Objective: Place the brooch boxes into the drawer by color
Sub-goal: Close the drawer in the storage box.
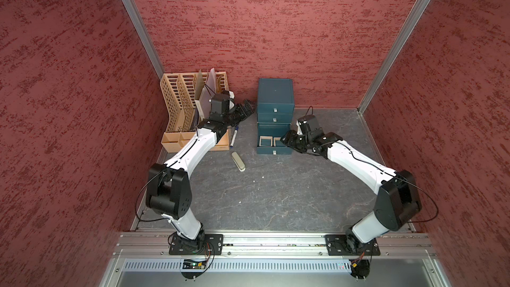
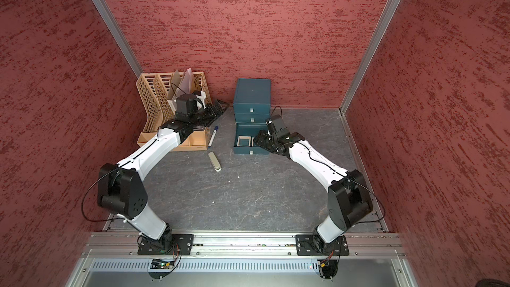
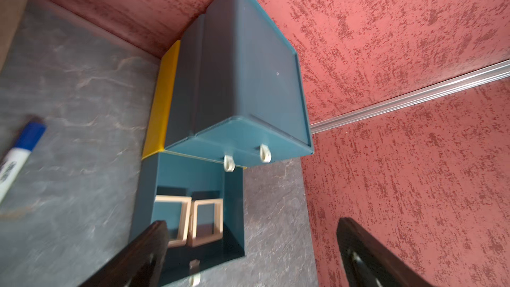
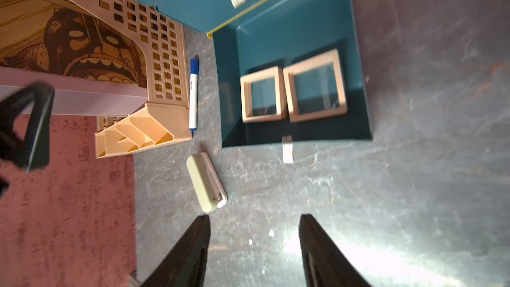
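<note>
Inside the open teal drawer [image 4: 276, 45], two tan square brooch boxes [image 4: 246, 100] [image 4: 340, 84] side by side, left tool [image 3: 252, 223] and right tool [image 4: 255, 217] both spread, empty

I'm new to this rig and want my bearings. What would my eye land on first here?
The teal drawer unit at the back wall stands out, its bottom drawer pulled open with two tan brooch boxes lying side by side inside. The right gripper hovers over that drawer's right side, fingers apart and empty. Left of the unit stands a beige lattice file rack, with a blue-capped marker and a beige block nearby.
</note>
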Controlling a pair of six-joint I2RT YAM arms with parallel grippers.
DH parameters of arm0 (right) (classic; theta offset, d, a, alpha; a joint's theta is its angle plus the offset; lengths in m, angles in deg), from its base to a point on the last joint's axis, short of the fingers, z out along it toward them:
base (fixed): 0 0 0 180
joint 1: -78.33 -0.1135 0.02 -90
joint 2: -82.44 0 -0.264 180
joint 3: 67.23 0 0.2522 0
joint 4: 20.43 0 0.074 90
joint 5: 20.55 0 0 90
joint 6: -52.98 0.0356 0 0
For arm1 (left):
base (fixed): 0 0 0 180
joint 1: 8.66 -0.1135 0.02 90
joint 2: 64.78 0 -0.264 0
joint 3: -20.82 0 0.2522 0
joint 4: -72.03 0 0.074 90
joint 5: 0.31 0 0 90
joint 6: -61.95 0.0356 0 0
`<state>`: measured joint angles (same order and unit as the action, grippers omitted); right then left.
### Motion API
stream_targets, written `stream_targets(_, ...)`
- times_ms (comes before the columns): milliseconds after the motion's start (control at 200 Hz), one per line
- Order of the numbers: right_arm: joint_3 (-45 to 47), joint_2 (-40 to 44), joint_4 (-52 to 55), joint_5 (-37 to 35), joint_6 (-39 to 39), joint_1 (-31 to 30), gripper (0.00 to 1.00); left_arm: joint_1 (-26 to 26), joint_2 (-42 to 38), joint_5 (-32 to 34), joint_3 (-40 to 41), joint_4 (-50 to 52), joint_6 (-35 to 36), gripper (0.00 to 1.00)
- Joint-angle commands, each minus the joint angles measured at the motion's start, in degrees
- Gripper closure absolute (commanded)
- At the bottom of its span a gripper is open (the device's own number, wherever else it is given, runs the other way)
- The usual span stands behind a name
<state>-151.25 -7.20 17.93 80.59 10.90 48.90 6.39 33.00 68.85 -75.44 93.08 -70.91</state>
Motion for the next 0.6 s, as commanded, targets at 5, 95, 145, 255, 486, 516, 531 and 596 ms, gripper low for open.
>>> stream_targets(5, 4.6, 3.7, -8.4, 3.9, 5.5, -0.3, 0.43, -0.8, 4.6, -2.5, -5.1, -0.8, 2.7, 0.00)
stream_targets(95, 9.3, 5.3, -12.5, 5.6, 8.2, -0.3, 0.44, -1.6, 8.7, -4.2, -9.2, -0.5, 3.0, 0.00)
stream_targets(145, 12.0, 5.9, -15.4, 6.4, 10.1, -0.3, 0.45, -2.1, 10.8, -4.9, -11.2, -0.1, 3.3, 0.00)
stream_targets(255, 17.4, 7.6, -22.4, 8.5, 14.7, -0.4, 0.46, -2.5, 15.1, -6.4, -15.7, 1.3, 4.4, 0.01)
stream_targets(486, 21.9, 9.2, -24.7, 8.1, 16.3, -1.7, 0.48, -2.3, 20.5, -7.0, -20.1, 1.8, 5.6, 0.01)
stream_targets(516, 22.7, 9.4, -25.3, 8.1, 16.9, -1.8, 0.49, -2.2, 21.1, -7.1, -20.7, 1.9, 5.5, 0.01)
stream_targets(531, 23.1, 9.5, -25.7, 8.1, 17.2, -1.9, 0.50, -2.2, 21.4, -7.1, -21.1, 2.0, 5.5, 0.01)
stream_targets(596, 24.9, 9.6, -27.7, 8.3, 18.5, -2.1, 0.51, -2.0, 22.5, -7.1, -22.3, 2.2, 5.5, 0.01)
